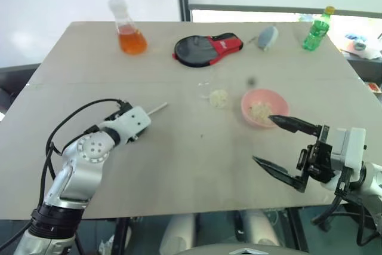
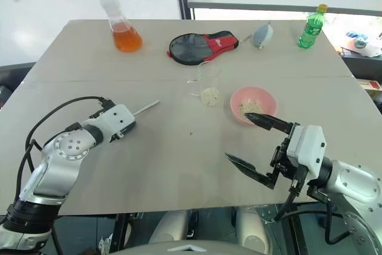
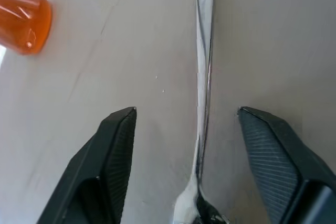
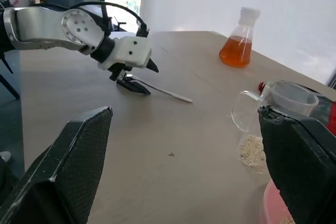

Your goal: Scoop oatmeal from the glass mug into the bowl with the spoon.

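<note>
The spoon (image 3: pixel 203 77) lies flat on the table, and my left gripper (image 3: pixel 187 109) is open with one finger on each side of it, touching neither side. Its thin handle (image 1: pixel 158 109) sticks out past my left fingertips. The glass mug (image 2: pixel 203 79) stands mid-table, with a clump of oatmeal (image 2: pixel 209 96) showing through its bottom. Just right of it is the pink bowl (image 1: pixel 279 101), with some oatmeal (image 1: pixel 261 110) inside. My right gripper (image 1: pixel 263 138) hovers wide open and holds nothing, its upper finger over the bowl's near edge.
At the table's far side stand a flask of orange liquid (image 1: pixel 131 37), a black and red paddle (image 1: pixel 206 49), a grey object (image 1: pixel 268 37) and a green bottle (image 1: pixel 317 30). Bare tabletop lies between my two grippers.
</note>
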You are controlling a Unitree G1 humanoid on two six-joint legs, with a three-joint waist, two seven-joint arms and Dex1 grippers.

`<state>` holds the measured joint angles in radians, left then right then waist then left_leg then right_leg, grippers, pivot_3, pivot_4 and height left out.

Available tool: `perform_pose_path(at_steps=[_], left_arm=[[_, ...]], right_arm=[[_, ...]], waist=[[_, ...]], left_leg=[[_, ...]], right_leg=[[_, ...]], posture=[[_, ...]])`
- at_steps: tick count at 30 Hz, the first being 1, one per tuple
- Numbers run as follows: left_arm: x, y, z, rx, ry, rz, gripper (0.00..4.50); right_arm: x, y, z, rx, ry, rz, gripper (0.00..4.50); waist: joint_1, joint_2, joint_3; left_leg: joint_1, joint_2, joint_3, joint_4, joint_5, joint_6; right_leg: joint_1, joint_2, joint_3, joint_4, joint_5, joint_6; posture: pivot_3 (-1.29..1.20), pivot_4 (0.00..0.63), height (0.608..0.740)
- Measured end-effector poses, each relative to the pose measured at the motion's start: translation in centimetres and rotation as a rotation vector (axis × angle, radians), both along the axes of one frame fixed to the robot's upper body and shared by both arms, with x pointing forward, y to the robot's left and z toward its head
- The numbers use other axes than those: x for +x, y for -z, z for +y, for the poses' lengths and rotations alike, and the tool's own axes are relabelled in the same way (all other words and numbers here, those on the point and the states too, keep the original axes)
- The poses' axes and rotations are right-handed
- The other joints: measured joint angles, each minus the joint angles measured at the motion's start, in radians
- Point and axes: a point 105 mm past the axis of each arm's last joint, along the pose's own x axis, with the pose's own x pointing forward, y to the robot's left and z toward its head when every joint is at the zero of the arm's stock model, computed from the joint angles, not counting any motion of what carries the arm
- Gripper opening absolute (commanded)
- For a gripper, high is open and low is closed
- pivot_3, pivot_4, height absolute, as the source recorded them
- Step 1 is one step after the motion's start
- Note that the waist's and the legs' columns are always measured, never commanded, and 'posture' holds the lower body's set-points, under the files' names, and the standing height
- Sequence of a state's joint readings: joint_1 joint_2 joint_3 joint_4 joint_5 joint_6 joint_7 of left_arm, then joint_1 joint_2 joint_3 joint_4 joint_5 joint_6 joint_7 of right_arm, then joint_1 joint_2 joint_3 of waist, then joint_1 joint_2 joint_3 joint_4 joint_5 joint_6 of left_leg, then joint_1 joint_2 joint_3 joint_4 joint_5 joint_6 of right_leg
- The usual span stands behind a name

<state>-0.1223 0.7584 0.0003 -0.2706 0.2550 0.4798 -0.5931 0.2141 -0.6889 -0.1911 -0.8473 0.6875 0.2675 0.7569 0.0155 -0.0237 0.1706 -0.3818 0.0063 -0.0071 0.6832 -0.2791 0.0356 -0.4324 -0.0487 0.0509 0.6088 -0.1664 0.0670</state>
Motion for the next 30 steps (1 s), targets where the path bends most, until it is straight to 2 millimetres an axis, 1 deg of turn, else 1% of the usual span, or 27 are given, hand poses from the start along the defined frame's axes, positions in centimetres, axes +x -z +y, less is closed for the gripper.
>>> perform_pose_path(at_steps=[4,6,9,12,15,17,19,21,24,26,27,29,30], left_arm=[[0.4,-0.1,0.8,-0.109,-0.058,0.070,2.93],[0.6,-0.2,1.0,-0.242,-0.076,0.147,2.93],[0.7,-0.3,1.3,-0.338,-0.089,0.213,2.93],[0.2,-0.2,1.8,-0.490,-0.068,0.340,2.93],[-0.4,-0.5,2.6,-0.638,-0.037,0.461,2.93],[-0.5,-0.8,3.5,-0.696,-0.032,0.505,2.93],[-0.3,-1.0,4.1,-0.717,-0.035,0.514,2.93],[0.3,-1.7,5.3,-0.727,-0.037,0.513,2.93],[0.2,-0.9,6.2,-0.702,-0.039,0.574,2.93],[-0.1,-1.1,6.1,-0.716,-0.023,0.599,2.93],[-0.6,-1.2,5.5,-0.745,-0.001,0.632,2.93],[-1.9,-2.2,3.1,-0.809,0.104,0.706,2.93],[-2.6,-2.9,1.5,-0.833,0.175,0.737,2.93]], right_arm=[[-0.1,0.2,0.1,-0.001,-0.002,0.009,4.50],[-0.1,0.2,0.1,-0.003,0.001,0.009,4.50],[0.0,0.3,0.2,-0.002,0.001,0.010,4.50],[0.0,0.3,0.2,-0.001,0.002,0.011,4.50],[0.1,0.3,0.2,0.001,0.006,0.013,4.50],[0.1,0.3,0.3,0.001,0.004,0.015,4.50],[0.1,0.3,0.3,0.001,0.003,0.015,4.50],[0.1,0.3,0.4,0.001,0.002,0.015,4.50],[0.1,0.2,0.4,0.002,0.003,0.013,4.50],[0.0,0.2,0.4,0.002,0.004,0.014,4.50],[0.0,0.2,0.4,0.002,0.005,0.016,4.50],[-0.1,0.3,0.4,0.002,0.007,0.020,4.50],[-0.2,0.3,0.4,0.001,0.008,0.022,4.50]], waist=[[-0.003,0.000,0.000],[-0.004,0.000,0.000],[-0.005,-0.001,0.000],[-0.009,-0.001,0.001],[-0.016,-0.002,0.001],[-0.019,-0.002,0.001],[-0.018,-0.002,0.001],[-0.020,-0.003,0.002],[-0.023,-0.003,0.002],[-0.024,-0.003,0.002],[-0.025,-0.003,0.002],[-0.027,-0.004,0.003],[-0.024,-0.005,0.003]], left_leg=[[0.001,0.000,0.000,0.000,0.000,0.000],[0.001,0.000,0.000,0.000,0.000,0.000],[0.001,0.000,0.000,0.000,0.000,0.000],[0.000,0.000,0.000,0.000,0.000,0.000],[0.000,0.000,0.000,0.000,0.000,0.000],[0.000,0.000,0.000,0.000,0.000,0.000],[0.000,0.000,-0.001,0.000,0.000,0.000],[0.000,0.000,0.000,0.000,0.000,0.000],[-0.002,-0.001,-0.001,0.000,0.000,0.000],[-0.002,0.000,-0.001,0.000,0.000,0.000],[-0.002,0.000,0.000,0.000,0.000,0.000],[-0.002,0.002,-0.001,0.000,0.000,0.000],[-0.003,0.002,-0.001,0.000,0.000,0.000]], right_leg=[[0.001,0.001,0.000,0.000,0.000,0.000],[0.001,0.002,0.000,0.000,0.000,0.000],[0.000,0.002,-0.001,0.000,0.000,0.000],[0.000,0.002,-0.001,0.000,0.000,0.000],[-0.001,0.002,-0.001,0.000,0.000,0.000],[-0.001,0.002,-0.001,0.000,0.000,0.000],[-0.001,0.002,-0.001,0.000,0.000,0.000],[-0.001,0.002,-0.001,0.000,0.000,0.000],[-0.001,0.002,-0.001,0.000,0.000,0.000],[-0.001,0.002,-0.001,0.000,0.000,0.000],[-0.001,0.002,-0.001,0.000,0.000,0.000],[-0.002,0.001,0.000,0.000,0.000,0.000],[-0.002,0.001,-0.001,0.000,0.000,0.000]], posture=[[0.00,0.150,0.740],[0.00,0.150,0.740],[0.00,0.150,0.740],[0.00,0.150,0.740],[0.00,0.150,0.740],[0.00,0.150,0.740],[0.00,0.150,0.740],[0.00,0.150,0.740],[0.00,0.150,0.740],[0.00,0.150,0.740],[0.00,0.150,0.740],[0.00,0.150,0.740],[0.00,0.150,0.740]])
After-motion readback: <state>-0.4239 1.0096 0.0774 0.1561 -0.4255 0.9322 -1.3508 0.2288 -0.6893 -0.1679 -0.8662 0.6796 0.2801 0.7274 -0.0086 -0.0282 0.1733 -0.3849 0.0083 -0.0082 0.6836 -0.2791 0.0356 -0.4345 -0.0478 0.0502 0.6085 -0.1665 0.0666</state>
